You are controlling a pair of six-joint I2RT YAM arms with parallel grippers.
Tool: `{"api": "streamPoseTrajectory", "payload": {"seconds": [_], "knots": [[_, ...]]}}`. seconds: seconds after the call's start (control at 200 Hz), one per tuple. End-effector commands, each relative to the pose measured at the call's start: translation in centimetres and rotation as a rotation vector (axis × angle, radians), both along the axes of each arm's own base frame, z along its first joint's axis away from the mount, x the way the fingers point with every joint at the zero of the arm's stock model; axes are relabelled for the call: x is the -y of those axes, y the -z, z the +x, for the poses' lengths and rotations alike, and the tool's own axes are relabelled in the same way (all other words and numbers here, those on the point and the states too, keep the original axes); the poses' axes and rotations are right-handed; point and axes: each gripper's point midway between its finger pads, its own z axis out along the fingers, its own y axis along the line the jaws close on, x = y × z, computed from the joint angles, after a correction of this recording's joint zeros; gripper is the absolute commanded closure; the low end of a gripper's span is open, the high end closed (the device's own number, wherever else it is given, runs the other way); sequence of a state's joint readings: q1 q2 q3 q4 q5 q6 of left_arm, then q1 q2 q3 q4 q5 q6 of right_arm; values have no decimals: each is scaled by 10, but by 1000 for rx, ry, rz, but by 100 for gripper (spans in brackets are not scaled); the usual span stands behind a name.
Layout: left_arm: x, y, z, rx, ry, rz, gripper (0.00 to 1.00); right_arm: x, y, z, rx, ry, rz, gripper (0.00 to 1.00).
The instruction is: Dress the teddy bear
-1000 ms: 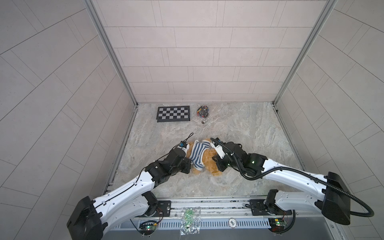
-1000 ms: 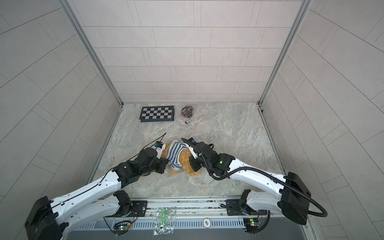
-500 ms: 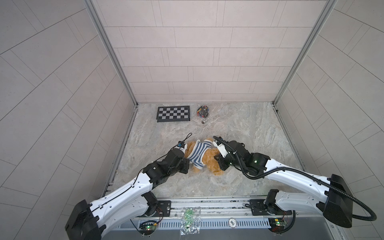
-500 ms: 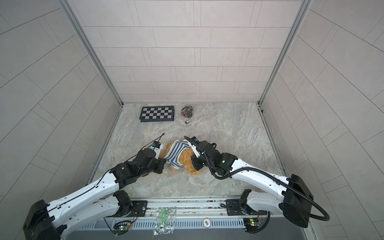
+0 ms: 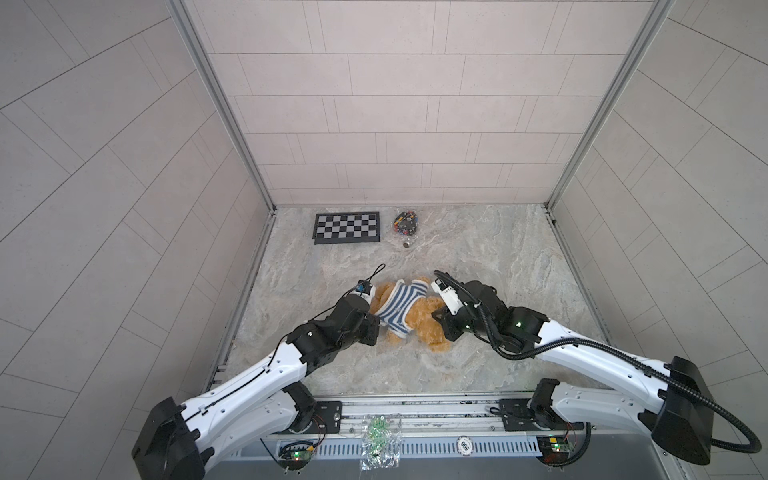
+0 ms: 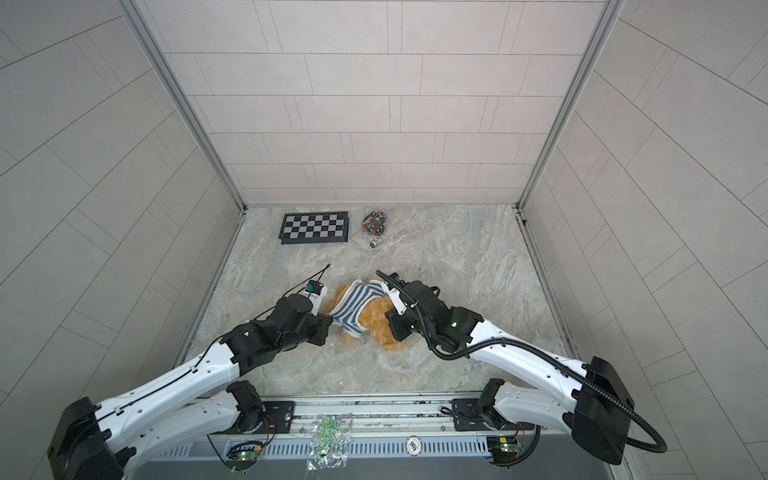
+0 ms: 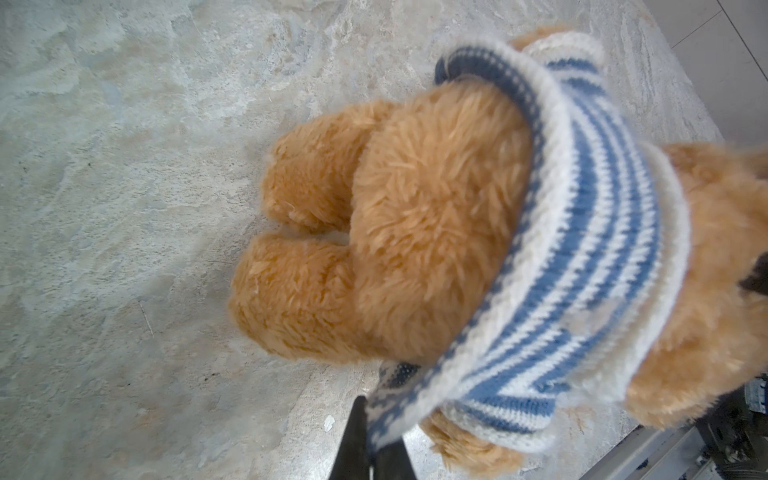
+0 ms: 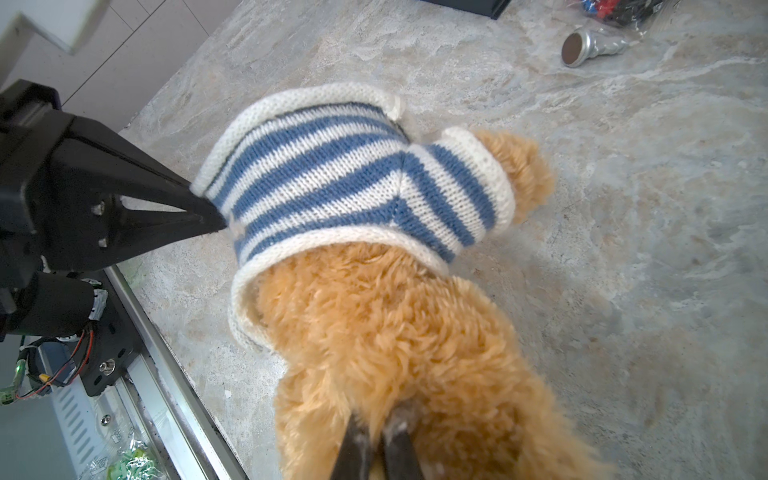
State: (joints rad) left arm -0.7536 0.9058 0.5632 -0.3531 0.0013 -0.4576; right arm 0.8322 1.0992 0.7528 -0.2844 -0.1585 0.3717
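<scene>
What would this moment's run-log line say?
left gripper: shut on striped sweater hem | right gripper: shut on teddy bear fur | striped sweater: around bear's torso | dressing: underway

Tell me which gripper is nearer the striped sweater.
Left. The left gripper pinches the hem of the striped sweater; the right gripper clamps the teddy bear at its bare end, off the sweater.

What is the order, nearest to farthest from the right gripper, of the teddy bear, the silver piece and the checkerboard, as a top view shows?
1. teddy bear: mid-table, held by the right gripper itself.
2. silver piece: farther back, near the middle.
3. checkerboard: back left, by the far wall.
</scene>
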Motion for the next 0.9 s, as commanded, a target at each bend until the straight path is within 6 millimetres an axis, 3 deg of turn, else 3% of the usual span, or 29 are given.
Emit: {"api": "streamPoseTrajectory", "payload": {"seconds": [0.0,0.2,0.36,0.571,0.721,0.896], "knots": [[-13,-1,6,13,-29,67,100,8,-4,5,10,37,5,100],[10,-6,5,11,57,-7,97,1,-3,5,3,20,21,100],[30,-19,0,-2,133,-91,83,-5,-9,4,29,-11,33,100],[41,-64,-6,30,177,-195,58,-7,-19,3,83,-36,17,100],[42,-80,0,26,149,-198,57,-11,-27,1,132,-61,-2,100],[34,-81,14,15,69,-141,64,-12,-35,-2,186,-72,-18,100]]}}
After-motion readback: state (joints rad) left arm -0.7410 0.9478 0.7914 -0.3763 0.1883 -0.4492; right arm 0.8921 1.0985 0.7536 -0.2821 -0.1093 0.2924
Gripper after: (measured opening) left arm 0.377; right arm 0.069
